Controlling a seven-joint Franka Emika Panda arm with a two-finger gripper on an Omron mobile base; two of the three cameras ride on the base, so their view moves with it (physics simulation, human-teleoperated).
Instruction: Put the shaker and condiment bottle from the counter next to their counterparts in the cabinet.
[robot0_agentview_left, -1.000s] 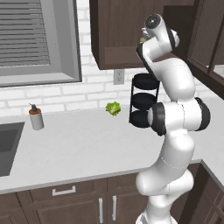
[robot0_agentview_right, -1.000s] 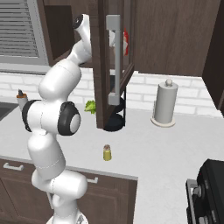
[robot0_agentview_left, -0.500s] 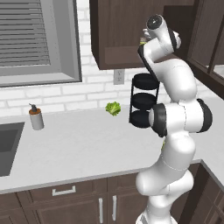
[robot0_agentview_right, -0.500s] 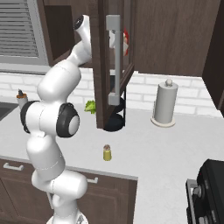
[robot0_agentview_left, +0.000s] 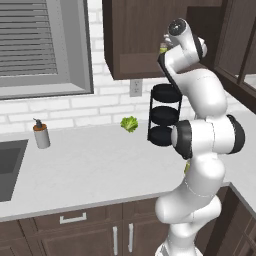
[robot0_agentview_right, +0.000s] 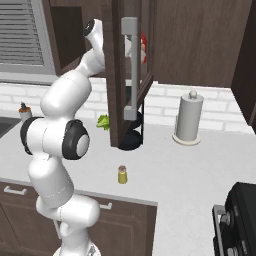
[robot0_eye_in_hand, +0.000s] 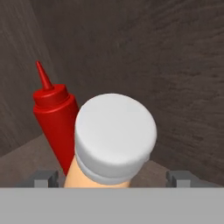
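The arm reaches up into the open dark brown wall cabinet (robot0_agentview_right: 125, 75), its hand hidden behind the door in the right base view and tucked against the cabinet's edge in the left one. Seen along the hand, the tool (robot0_eye_in_hand: 111, 177) has its two grey fingertips (robot0_eye_in_hand: 43, 177) set either side of the peach-orange condiment bottle (robot0_eye_in_hand: 114, 135), whose pale round cap looms large; the fingertips stand clear of the bottle's sides, so the tool appears open around it. Just beside the bottle, to its left in that view and a little further in, stands the slim red bottle (robot0_eye_in_hand: 54, 116) with its pointed cap, upright against the dark wood back wall. A patch of red also shows through the cabinet door's pane in the right base view. Down on the light-grey bench (robot0_agentview_right: 165, 170) the small olive-yellow shaker (robot0_agentview_right: 122, 175) stands alone and upright, near the front edge. Further back are a black three-tier rack (robot0_agentview_left: 162, 115), a leafy green vegetable (robot0_agentview_left: 129, 123), a grey soap dispenser (robot0_agentview_left: 41, 135) near the sink, and a paper-towel holder (robot0_agentview_right: 188, 117) by the brick wall.
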